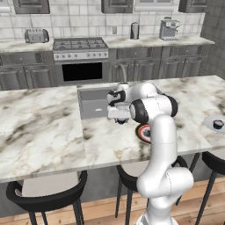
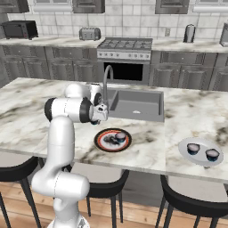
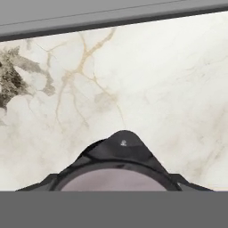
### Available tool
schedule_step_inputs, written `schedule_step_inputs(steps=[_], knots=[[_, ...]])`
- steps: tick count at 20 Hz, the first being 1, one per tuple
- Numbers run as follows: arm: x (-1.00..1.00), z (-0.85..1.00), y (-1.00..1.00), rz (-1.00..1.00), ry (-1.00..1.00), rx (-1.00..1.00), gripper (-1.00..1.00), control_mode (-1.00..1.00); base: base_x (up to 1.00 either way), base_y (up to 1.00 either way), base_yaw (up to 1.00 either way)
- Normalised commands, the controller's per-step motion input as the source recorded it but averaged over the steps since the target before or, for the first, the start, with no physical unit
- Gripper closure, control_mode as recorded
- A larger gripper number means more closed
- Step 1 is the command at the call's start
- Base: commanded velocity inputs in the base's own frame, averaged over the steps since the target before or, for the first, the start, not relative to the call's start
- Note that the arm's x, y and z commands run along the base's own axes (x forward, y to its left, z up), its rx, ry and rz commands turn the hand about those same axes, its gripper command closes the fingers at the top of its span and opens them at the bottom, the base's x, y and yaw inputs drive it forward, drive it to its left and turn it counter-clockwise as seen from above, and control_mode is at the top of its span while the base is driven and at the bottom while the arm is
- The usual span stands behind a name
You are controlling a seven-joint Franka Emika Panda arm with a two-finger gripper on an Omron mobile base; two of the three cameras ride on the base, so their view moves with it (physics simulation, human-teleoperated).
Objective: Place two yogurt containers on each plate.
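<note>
Gripper [image 1: 121, 120] clamped on last yogurt cup [image 3: 116, 171], frame centre. Lift straight, carry right to red-rimmed plate [image 2: 100, 143], set beside cup there [image 2: 120, 136].

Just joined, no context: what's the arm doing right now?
The white arm's gripper is down at a small dark yogurt cup with a pale top on the marble island counter, beside the sink. The plain white plate already holds two cups. The red-rimmed patterned plate holds one, so this looks like the last cup.
</note>
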Motion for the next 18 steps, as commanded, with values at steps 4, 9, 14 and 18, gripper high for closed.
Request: schedule_step_inputs(steps=[4,9,14,18], knots=[[-0.35,0.25,0.0,-0.07,0.0,0.0,1.0,-1.0,0.0,0.0,0.0],[-0.4,0.34,-0.1,-0.02,0.15,0.0,1.0,-1.0,0.0,0.0,0.0],[-0.48,0.07,-0.25,-0.01,0.01,0.0,1.0,-1.0,0.0,0.0,0.0],[-0.5,0.0,-0.38,0.0,0.0,0.0,1.0,-1.0,0.0,0.0,0.0]])
